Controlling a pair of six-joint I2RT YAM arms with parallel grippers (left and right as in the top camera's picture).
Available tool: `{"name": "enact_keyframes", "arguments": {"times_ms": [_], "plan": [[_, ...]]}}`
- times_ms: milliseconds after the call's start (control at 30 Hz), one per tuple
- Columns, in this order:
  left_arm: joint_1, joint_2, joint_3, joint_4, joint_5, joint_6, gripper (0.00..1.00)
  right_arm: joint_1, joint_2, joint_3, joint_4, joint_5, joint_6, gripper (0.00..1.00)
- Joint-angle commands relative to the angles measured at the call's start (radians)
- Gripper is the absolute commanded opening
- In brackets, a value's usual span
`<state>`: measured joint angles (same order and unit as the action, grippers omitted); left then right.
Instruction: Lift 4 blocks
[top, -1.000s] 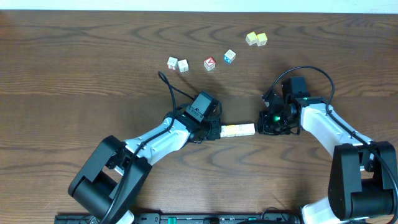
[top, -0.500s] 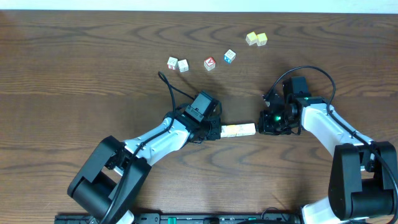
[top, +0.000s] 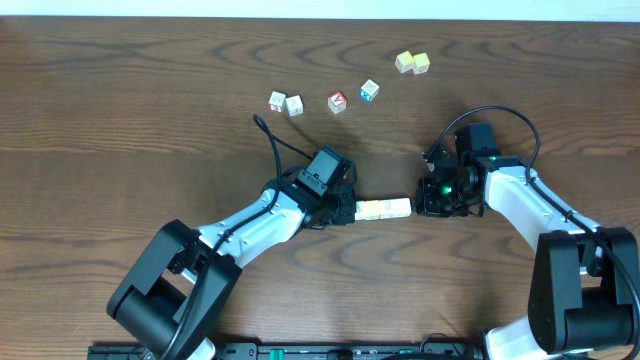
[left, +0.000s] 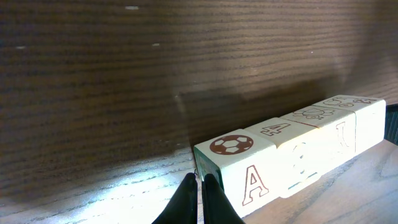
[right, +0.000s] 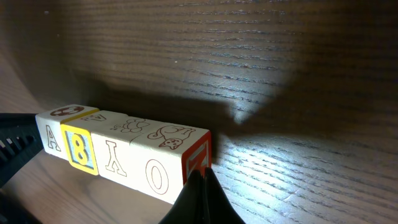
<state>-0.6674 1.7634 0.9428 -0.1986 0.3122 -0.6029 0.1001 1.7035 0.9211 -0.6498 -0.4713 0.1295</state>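
The left gripper (top: 351, 212) is seen at the left end of the row of four blocks (top: 383, 209), its jaws fully closed with nothing between them and the closed tips set against the end face of the football-and-A block. The row itself is set end to end, the table (top: 120, 120) seen around it, the blocks touching one another. At the right end of the row the right gripper (top: 419, 206) is placed likewise, jaws closed on nothing, tips against the red-bordered end face. Whether the row is clear of the table cannot be told. The step in hand is judged to be the end-to-end squeeze; an even, level raise by both arms is called for next. Loose cubes (top: 337, 101) are left beyond the row.
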Motion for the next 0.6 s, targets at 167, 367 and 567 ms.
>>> {"name": "enact_keyframes", "arguments": {"times_ms": [167,367,567], "plan": [[-0.016,-0.035,0.019,0.029,0.107,-0.001,0.07,0.019,0.002,0.014,0.006,-0.187,0.016,0.01],[-0.016,-0.057,0.019,0.029,0.107,-0.001,0.07,0.019,0.002,0.015,0.006,-0.189,0.016,0.01],[-0.016,-0.079,0.019,0.029,0.106,-0.001,0.07,0.019,0.002,0.027,-0.001,-0.219,0.024,0.01]]}}
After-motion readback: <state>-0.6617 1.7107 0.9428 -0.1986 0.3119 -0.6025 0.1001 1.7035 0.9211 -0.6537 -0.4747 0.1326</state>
